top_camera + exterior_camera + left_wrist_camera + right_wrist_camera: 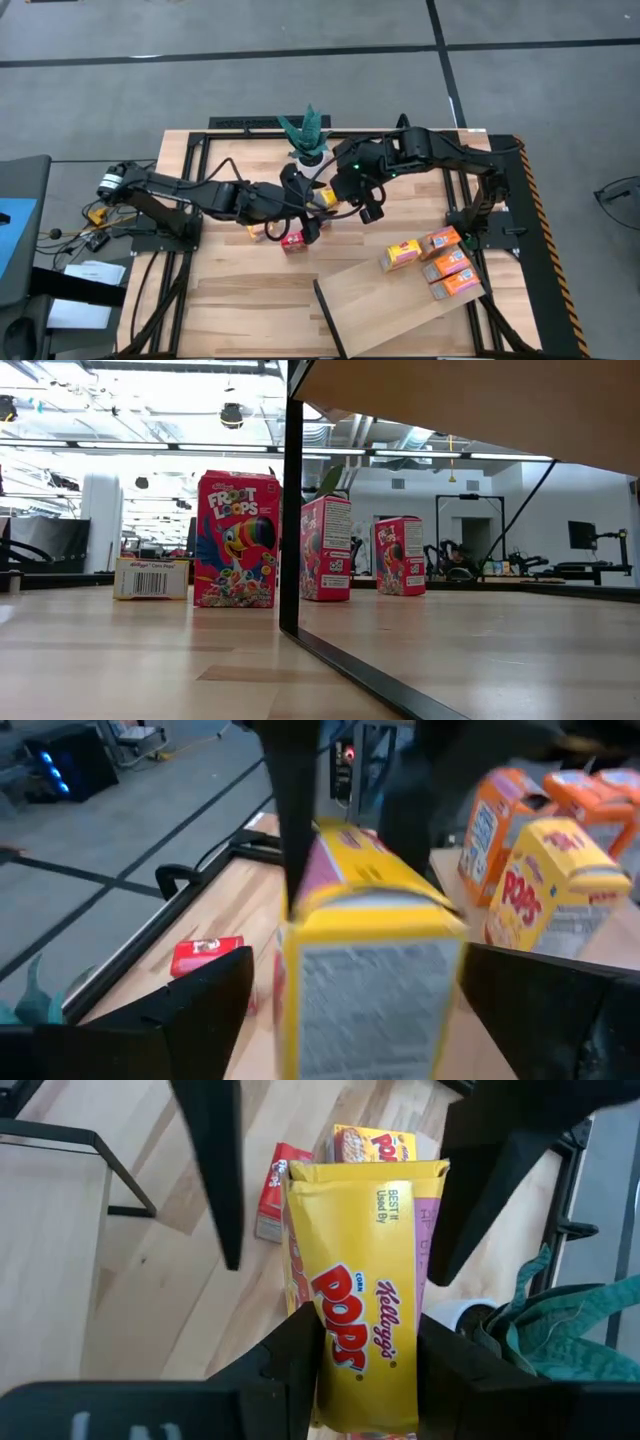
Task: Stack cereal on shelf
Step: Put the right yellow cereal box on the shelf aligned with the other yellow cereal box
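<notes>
Right pincer [365, 1355]: clamped on a yellow box [365, 1295], held near the back middle of the surface [230, 300], just beside the plant [308, 130]. Left pincer [350, 1020]: fingers spread wide either side of the same yellow box, one dark finger [205, 995] standing clear of the carton's side; it meets the right pincer from the opposite direction. Shelf [390, 310]: pale board with dark edge, lying at an angle over the front right of the surface. Cereal on shelf: one yellow box [400, 254] and three orange boxes [446, 265], grouped at the board's far right end. Cereal off shelf: a red box [293, 241] upright on the surface below the two pincers; a second red box [275, 1190] standing upright on the planks; another yellow box [375, 1145] beyond the held one. Low view: three red boxes [238, 540] standing upright, one pale box [150, 577] lying flat to their left.
</notes>
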Robot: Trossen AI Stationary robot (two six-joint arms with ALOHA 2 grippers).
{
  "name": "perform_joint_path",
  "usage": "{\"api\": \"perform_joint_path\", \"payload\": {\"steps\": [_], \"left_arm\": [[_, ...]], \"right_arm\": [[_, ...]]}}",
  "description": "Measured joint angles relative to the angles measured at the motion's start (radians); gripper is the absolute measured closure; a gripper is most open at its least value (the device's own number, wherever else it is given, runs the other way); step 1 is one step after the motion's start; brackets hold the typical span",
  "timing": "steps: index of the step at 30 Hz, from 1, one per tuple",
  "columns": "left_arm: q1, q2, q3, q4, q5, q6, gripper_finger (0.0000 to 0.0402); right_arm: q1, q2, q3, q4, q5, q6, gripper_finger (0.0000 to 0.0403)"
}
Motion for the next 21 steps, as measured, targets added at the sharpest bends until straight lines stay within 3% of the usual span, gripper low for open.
{"api": "perform_joint_path", "payload": {"steps": [12, 21], "left_arm": [[0.000, 0.013, 0.000, 0.017, 0.022, -0.021, 0.0156], [0.000, 0.014, 0.000, 0.015, -0.004, -0.030, 0.0194]], "right_arm": [[0.000, 0.001, 0.000, -0.004, -0.004, -0.001, 0.0260], [0.001, 0.001, -0.001, 0.004, 0.041, 0.027, 0.0230]]}}
